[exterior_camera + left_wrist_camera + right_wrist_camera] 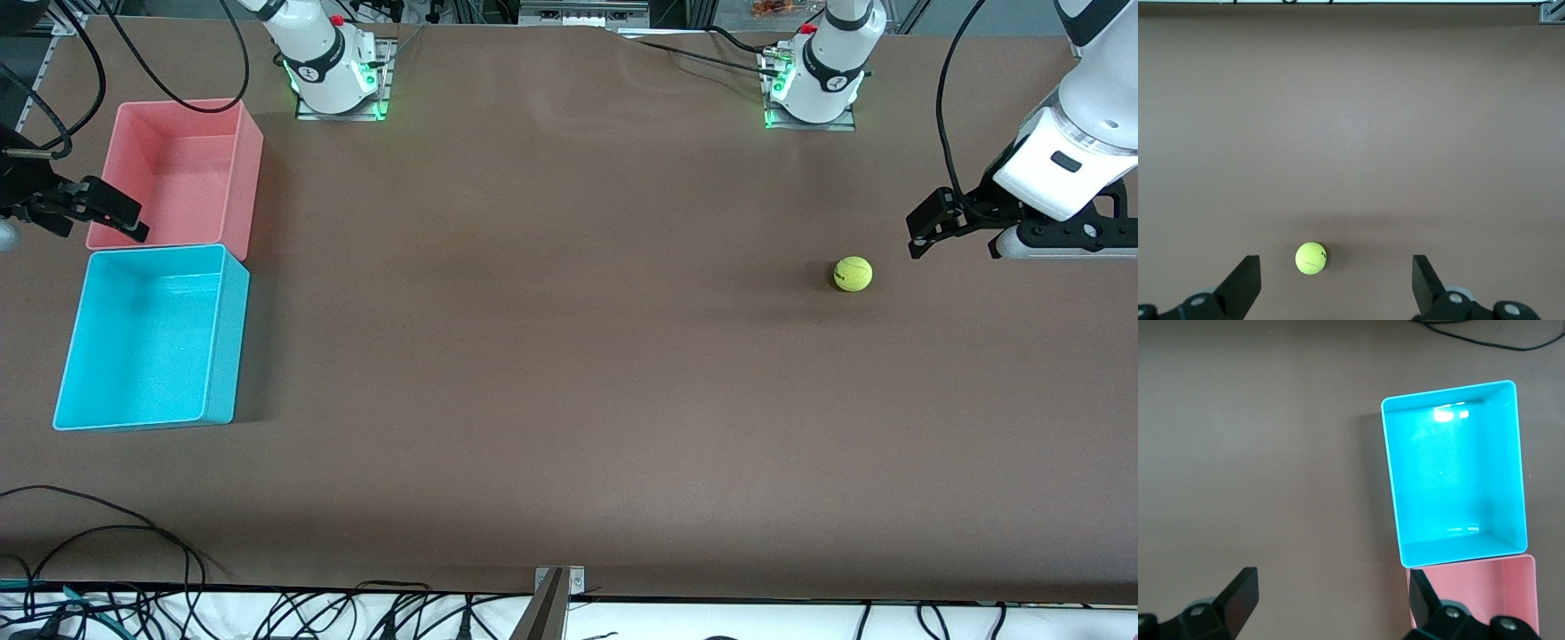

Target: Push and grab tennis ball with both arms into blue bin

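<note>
The tennis ball (853, 274) lies on the brown table toward the left arm's end. My left gripper (931, 224) is open and empty, up in the air beside the ball and apart from it. In the left wrist view the ball (1311, 258) sits just ahead of the open gripper (1336, 285), closer to one finger. The blue bin (151, 338) stands empty at the right arm's end. My right gripper (114, 212) is open and empty over the pink bin's outer edge. The right wrist view shows the open gripper (1331, 601) and the blue bin (1455, 473).
A pink bin (178, 169) stands empty against the blue bin, farther from the front camera; it also shows in the right wrist view (1485, 587). Black cables (107, 533) lie along the table's near edge. The two arm bases (333, 67) stand at the table's top edge.
</note>
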